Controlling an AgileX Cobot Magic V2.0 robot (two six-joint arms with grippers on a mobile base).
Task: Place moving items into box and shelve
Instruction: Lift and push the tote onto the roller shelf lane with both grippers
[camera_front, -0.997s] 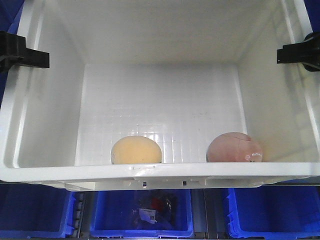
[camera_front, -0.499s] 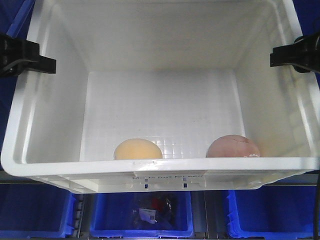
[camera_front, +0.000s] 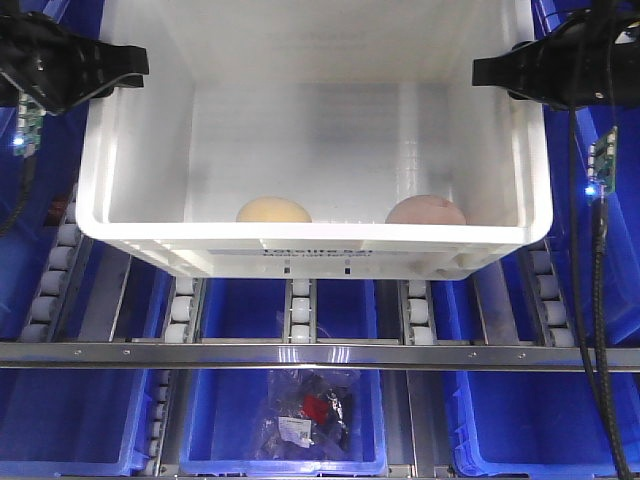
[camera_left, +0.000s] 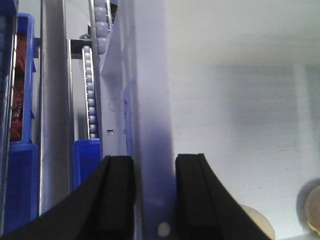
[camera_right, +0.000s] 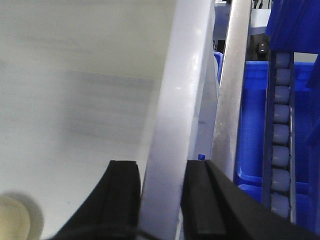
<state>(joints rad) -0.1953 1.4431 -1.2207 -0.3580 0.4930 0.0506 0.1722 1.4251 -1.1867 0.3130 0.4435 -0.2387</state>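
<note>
A white plastic box (camera_front: 300, 238) sits over the rollers of a shelf level. Inside it, against the near wall, lie a yellow-orange round item (camera_front: 272, 210) and a pink round item (camera_front: 426, 210). My left gripper (camera_front: 120, 68) is shut on the box's left wall; in the left wrist view (camera_left: 154, 167) its black fingers (camera_left: 117, 195) straddle the wall. My right gripper (camera_front: 497, 72) is shut on the right wall, which shows between its fingers in the right wrist view (camera_right: 160, 170). The yellow item also shows in the left wrist view (camera_left: 257, 222).
Roller rails (camera_front: 299, 310) run under the box, and a metal front bar (camera_front: 320, 355) crosses below. Blue bins stand on the lower level; the middle one (camera_front: 285, 445) holds a clear bag with a red item (camera_front: 305, 412). Blue bins flank the box on both sides.
The box has moved away from the camera and onto the shelf rollers, with both grippers still on its side walls. The roller rails and front bar have come into view.
</note>
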